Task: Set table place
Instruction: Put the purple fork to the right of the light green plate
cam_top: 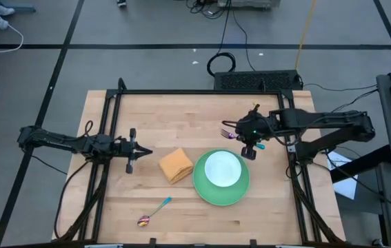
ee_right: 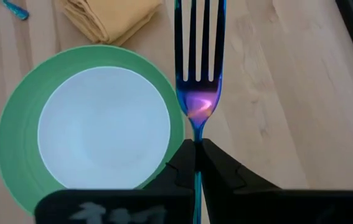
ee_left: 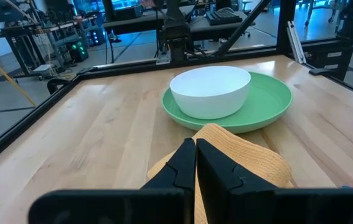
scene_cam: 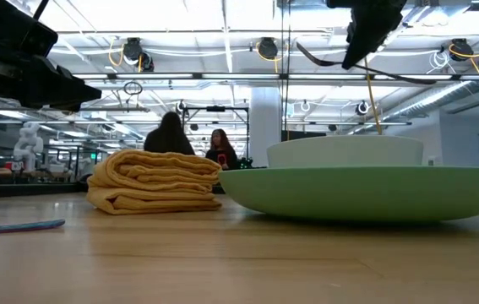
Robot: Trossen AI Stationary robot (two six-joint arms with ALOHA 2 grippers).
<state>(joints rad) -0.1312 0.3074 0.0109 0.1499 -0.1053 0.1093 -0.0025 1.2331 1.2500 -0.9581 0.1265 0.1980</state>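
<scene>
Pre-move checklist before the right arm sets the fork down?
1. Right pincer shut on fork: ok.
2. Fork lifted off the table, tines pointing out from the pincer: ok.
3. Bare wood beside the green plate on the fork's side: ok.
4. White bowl sits in the plate: ok.
5. Left pincer shut, beside the orange napkin, away from the drop spot: ok.
6. Spoon lies at the near table edge, not placed: not ok.
</scene>
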